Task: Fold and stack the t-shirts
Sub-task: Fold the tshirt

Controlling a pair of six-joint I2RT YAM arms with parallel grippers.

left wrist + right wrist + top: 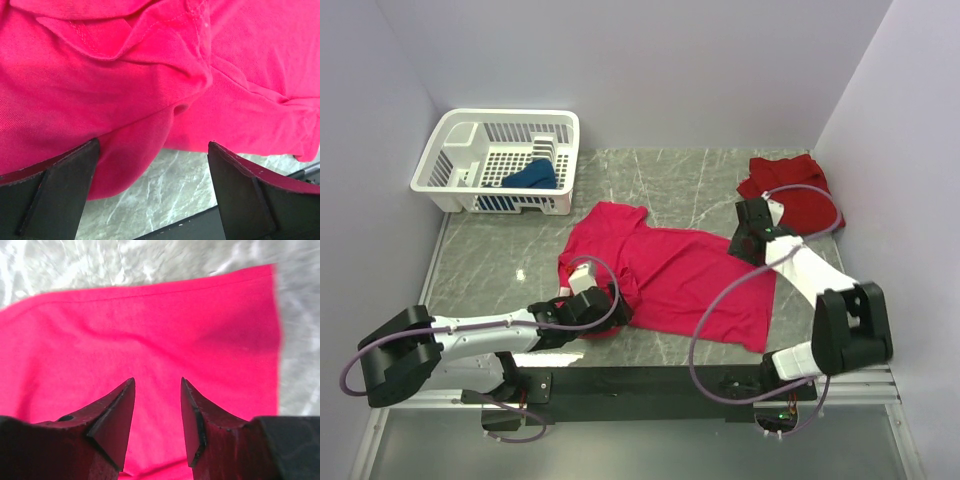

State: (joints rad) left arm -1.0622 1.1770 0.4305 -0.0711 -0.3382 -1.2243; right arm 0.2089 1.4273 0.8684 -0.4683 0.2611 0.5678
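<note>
1. Upper left of the top view: the white basket (470, 150) with the dark blue shirt (532, 176) balled up inside. It's well apart from both arms, so that one looks like a later job.
2. Lower left of centre: the left gripper (582, 300) sits low at the near-left edge of the magenta shirt (670, 275), right where the cloth is rumpled. In its wrist view the fingers (70, 175) are spread wide with nothing pinched. A bunched fold of the magenta cloth lies just ahead of the tips, with bare table (490, 260) showing under them.
3. Middle: the magenta shirt lies mostly flat on the table. Its long axis runs from upper left to lower right of the frame, with the hem at the lower-right end.
4. Right of centre: the right gripper (752, 240) hangs over the shirt's far-right part. In the wrist view the fingers (115, 415) are only narrowly apart and hold nothing. There's smooth cloth below them and a straight edge of the shirt ahead.
5. Upper right: the darker red shirt (795, 195) is folded into a flat bundle just beyond the right gripper. I can't tell if they touch.
6. My read: the magenta shirt is being set up for a fold. The left arm is the one nearer the rumpled side, and that fold lies straight ahead of its open fingers, so closing there looks like the next move.
</note>
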